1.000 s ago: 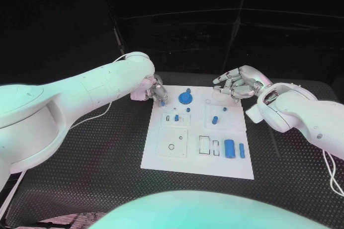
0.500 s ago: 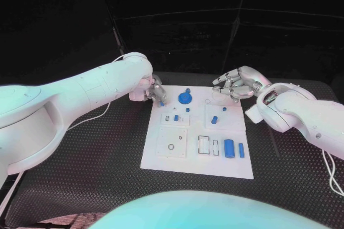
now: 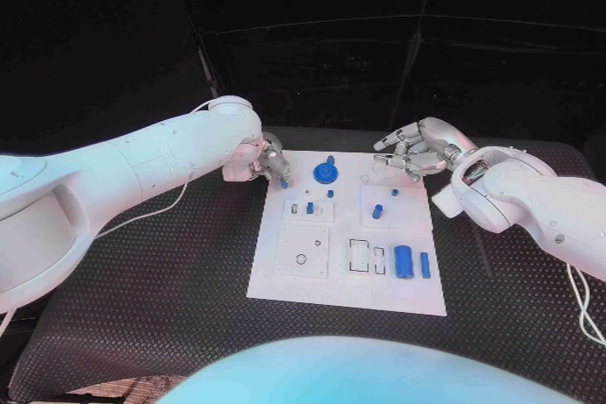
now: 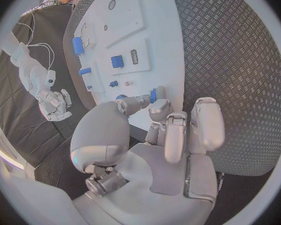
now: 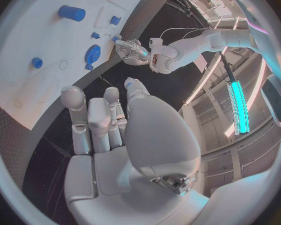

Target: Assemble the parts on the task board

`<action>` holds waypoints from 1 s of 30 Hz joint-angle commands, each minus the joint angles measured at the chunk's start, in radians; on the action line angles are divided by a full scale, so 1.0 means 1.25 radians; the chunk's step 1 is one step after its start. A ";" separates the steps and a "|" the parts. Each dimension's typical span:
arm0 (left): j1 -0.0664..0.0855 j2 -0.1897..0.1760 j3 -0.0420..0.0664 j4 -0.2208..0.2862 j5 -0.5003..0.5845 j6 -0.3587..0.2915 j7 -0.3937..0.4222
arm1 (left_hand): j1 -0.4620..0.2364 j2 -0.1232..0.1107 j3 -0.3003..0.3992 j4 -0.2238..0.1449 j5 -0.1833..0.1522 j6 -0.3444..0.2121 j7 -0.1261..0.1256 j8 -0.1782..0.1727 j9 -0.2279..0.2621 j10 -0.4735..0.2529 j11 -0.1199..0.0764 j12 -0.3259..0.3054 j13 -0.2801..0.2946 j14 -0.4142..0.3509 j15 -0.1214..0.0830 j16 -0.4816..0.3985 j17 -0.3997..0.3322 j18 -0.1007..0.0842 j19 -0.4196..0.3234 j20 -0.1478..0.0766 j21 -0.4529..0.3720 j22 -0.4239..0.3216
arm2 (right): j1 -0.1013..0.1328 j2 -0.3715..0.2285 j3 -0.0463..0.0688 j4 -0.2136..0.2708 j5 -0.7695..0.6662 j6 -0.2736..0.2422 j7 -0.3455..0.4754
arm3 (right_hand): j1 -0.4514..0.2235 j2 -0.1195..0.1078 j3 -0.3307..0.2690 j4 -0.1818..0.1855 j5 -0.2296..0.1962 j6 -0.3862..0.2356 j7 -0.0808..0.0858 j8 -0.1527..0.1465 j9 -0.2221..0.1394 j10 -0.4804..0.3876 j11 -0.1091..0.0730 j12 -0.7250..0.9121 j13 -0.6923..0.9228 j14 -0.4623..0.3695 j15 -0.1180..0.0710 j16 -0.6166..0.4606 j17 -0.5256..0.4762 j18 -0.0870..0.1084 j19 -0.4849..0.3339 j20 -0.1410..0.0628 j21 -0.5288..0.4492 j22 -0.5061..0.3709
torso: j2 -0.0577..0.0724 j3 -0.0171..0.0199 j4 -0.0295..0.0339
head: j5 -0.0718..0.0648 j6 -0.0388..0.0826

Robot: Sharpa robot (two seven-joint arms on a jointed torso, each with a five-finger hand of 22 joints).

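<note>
Centrally, black ribbed desk [image 3: 165, 281] filling the lower frame of the head view, carrying the white task board [image 3: 285, 281] at frame middle. Entering from the left edge, left arm [image 3: 126, 167], reaching to the board's upper left corner. From the right edge, right arm [image 3: 543, 202], ending just beyond the board's upper right corner.

At upper left of the board, left hand [image 3: 268, 165], fingertips pinching a small blue part [image 3: 285, 182] right at the board's edge; same pinch visible in the left wrist view, blue part [image 4: 153, 94] between the fingertips over the white plate. At upper right, right hand [image 3: 414, 150], fingers spread apart and lightly curled, holding nothing, hovering above the board's far corner.

On the board, round blue gear [image 3: 326, 170] near the top centre, blue cylinder [image 3: 405, 261] standing out at lower right, thinner blue pin [image 3: 426, 265] just beside it, short blue peg [image 3: 377, 212] mid-board.
</note>
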 commanded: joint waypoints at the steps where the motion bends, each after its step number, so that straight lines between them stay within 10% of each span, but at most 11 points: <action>1: 0.002 -0.018 0.001 0.041 0.001 -0.072 0.016 | 0.017 0.020 0.047 -0.052 0.003 0.001 -0.004 0.005 0.003 0.009 0.000 0.003 0.000 0.086 0.002 0.002 0.211 0.011 0.004 -0.001 0.007 0.029 | 0.001 -0.001 0.000 0.000 0.003 0.006 0.003 | -0.009 0.002 0.001 0.005 0.003 -0.007 -0.001 0.002 -0.001 -0.002 -0.001 0.004 0.001 0.002 0.001 -0.003 0.000 0.011 -0.005 0.001 -0.004 -0.001 | -0.001 -0.0001 0.0012 | 0.002 0.000; 19: -0.009 -0.119 -0.001 0.244 0.001 -0.188 -0.004 | 0.025 0.010 0.058 -0.058 0.005 0.005 -0.010 0.027 0.015 0.030 -0.007 0.015 0.011 0.086 -0.003 0.002 0.211 0.006 0.020 -0.005 0.026 0.048 | 0.001 -0.005 0.000 -0.004 0.003 0.001 0.006 | -0.009 0.002 0.001 0.006 0.007 -0.007 -0.001 0.003 -0.001 -0.002 -0.001 0.005 0.001 0.002 0.001 -0.003 0.001 0.011 -0.004 0.001 -0.004 0.000 | -0.001 -0.0003 0.0012 | 0.004 0.000; 30: -0.020 -0.151 -0.012 0.296 0.001 -0.188 -0.015 | 0.026 0.008 0.060 -0.060 0.006 0.005 -0.011 0.031 0.016 0.035 -0.008 0.018 0.015 0.086 -0.005 0.002 0.211 0.005 0.023 -0.006 0.030 0.052 | 0.000 -0.005 0.000 -0.004 0.003 0.001 0.006 | -0.008 0.002 0.002 0.006 0.011 -0.007 -0.002 0.003 -0.001 -0.003 -0.001 0.005 0.000 0.002 0.001 -0.003 0.001 0.011 -0.005 0.001 -0.005 -0.001 | 0.000 -0.0002 0.0009 | 0.007 0.000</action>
